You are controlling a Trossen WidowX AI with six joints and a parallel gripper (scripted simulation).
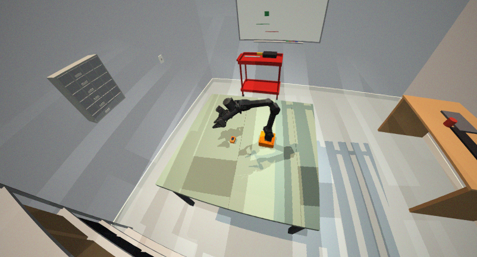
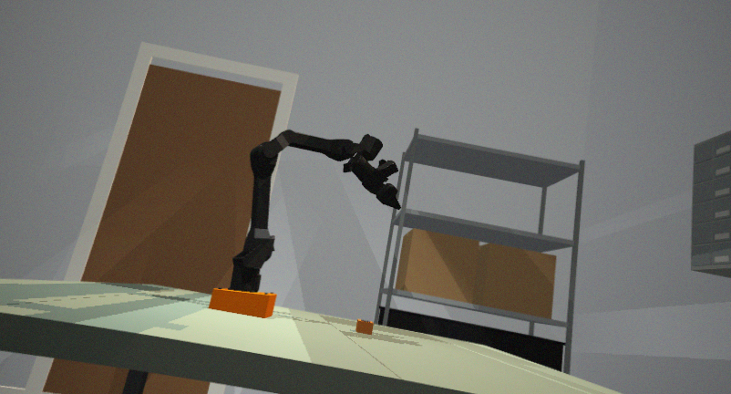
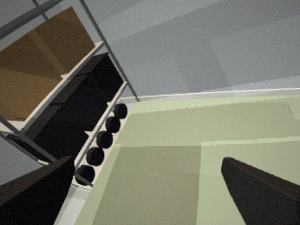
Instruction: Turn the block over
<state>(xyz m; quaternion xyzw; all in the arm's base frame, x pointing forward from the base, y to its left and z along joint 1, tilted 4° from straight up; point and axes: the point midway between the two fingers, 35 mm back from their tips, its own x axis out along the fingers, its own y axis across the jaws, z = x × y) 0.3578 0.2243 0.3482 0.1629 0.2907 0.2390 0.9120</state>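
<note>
The small orange block (image 1: 232, 139) (image 2: 364, 326) rests flat on the pale green table (image 1: 260, 191) (image 2: 255, 340) (image 3: 160, 189), a little way from the arm's base. A dark patch with a light border shows on its upward side in the top view; in the exterior view only its plain orange sides show clearly. My gripper (image 1: 215, 117) (image 2: 396, 187) (image 3: 150, 164) is open and empty. It hangs well above the table, past the block on the side away from the base, tilted forward and down. The block is not in the wrist view.
The arm's orange base (image 1: 266, 143) (image 2: 240, 303) stands on the table beside the block. A red cart (image 1: 260, 85) stands behind the table. A grey shelf unit (image 2: 491, 233) with cardboard boxes stands beyond the table. A wooden desk (image 1: 430, 111) is at the right.
</note>
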